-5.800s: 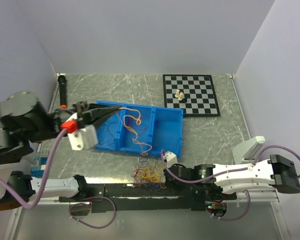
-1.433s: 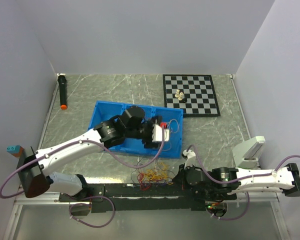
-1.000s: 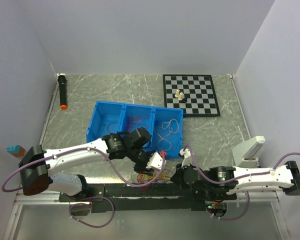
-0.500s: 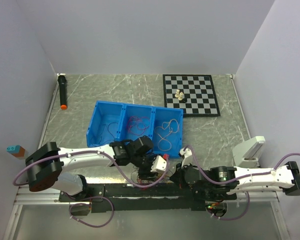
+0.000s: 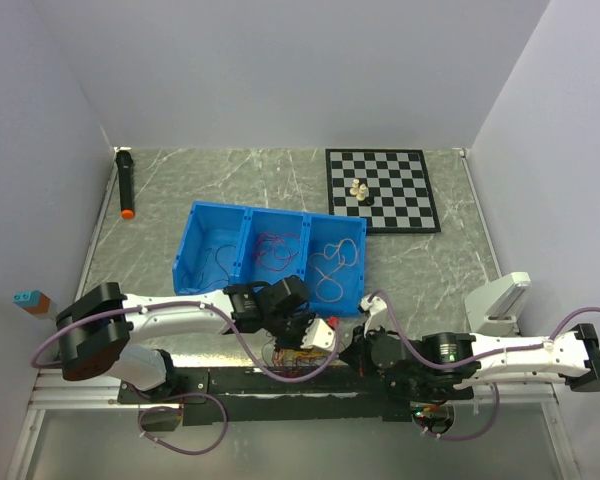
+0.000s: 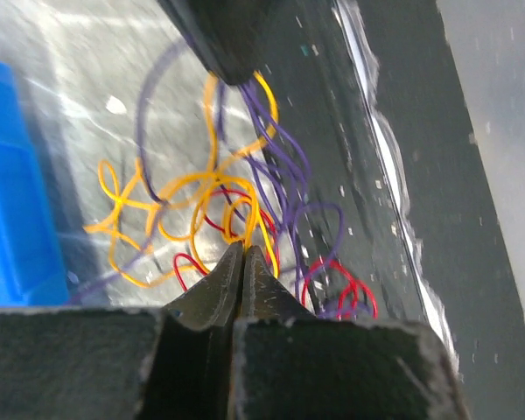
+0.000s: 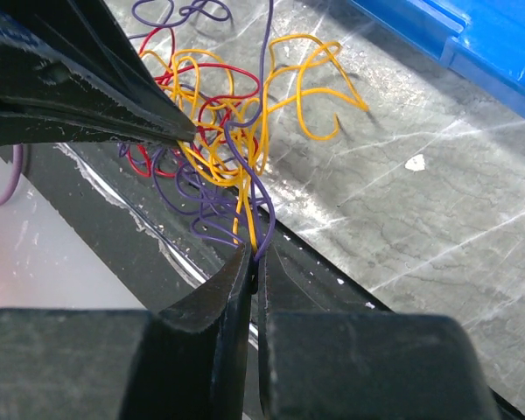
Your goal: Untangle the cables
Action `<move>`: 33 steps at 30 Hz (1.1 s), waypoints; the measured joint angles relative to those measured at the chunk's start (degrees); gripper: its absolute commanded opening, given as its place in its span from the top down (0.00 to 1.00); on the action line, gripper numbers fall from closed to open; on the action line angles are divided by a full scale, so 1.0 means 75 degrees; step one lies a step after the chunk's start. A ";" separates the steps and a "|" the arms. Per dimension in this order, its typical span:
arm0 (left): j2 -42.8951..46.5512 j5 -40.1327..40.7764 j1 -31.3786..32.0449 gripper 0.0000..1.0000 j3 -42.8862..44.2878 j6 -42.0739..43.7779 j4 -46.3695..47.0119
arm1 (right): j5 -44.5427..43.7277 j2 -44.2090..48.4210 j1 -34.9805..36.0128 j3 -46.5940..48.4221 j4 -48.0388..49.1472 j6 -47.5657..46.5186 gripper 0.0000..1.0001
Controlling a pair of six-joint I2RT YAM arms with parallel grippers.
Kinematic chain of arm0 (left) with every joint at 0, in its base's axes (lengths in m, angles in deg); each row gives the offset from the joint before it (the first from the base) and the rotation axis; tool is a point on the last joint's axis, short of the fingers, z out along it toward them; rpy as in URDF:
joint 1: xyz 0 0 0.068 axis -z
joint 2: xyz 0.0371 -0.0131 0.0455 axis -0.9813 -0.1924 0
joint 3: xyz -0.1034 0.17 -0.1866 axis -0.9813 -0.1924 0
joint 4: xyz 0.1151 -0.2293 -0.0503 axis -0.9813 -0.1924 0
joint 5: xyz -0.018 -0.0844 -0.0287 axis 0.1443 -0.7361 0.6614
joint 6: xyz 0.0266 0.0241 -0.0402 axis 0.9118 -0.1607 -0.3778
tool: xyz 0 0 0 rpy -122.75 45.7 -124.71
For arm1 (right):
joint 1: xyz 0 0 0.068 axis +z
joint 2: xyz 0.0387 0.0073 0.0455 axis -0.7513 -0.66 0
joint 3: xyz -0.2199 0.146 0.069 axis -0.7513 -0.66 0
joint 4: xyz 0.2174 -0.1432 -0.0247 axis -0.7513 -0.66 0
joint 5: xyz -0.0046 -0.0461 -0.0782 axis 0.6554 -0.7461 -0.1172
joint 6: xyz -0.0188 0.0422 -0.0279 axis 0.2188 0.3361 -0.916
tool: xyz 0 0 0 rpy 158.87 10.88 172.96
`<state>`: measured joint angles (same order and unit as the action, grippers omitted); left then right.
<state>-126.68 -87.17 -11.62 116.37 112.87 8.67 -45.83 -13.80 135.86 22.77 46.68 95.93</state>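
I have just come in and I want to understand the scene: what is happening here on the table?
A two-armed robot is working on a tangle of thin yellow-orange, red and purple wires at the near edge of the table. The right gripper is shut on a purple and a yellow-orange strand at the tangle's edge. The left gripper is shut inside the tangle; whether it pinches a strand is unclear. Behind, a blue bin holds loose wires in its three compartments.

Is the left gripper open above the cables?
No, the left gripper has its fingertips pressed together at the cables.
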 measured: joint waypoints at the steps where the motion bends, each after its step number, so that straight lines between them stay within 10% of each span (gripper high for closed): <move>1: 0.0003 0.0000 0.0000 0.99 0.0026 0.0108 -0.0160 | -0.0003 0.0012 0.0000 0.0000 0.0003 0.0000 1.00; 23: 0.0935 -0.0280 -0.0041 0.99 0.6674 0.1300 -0.4625 | 0.0044 -0.1445 -0.0003 0.0052 -0.0047 0.0411 1.00; 33: 0.2626 0.1594 -0.0029 0.99 0.5523 0.1684 -0.1239 | 0.0172 -0.1687 -0.0003 0.0440 0.0213 0.0845 1.00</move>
<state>-106.98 -75.22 -11.84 157.79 125.51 -0.62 -44.54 -26.46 135.83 26.07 48.28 102.26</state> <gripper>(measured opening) 0.021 0.091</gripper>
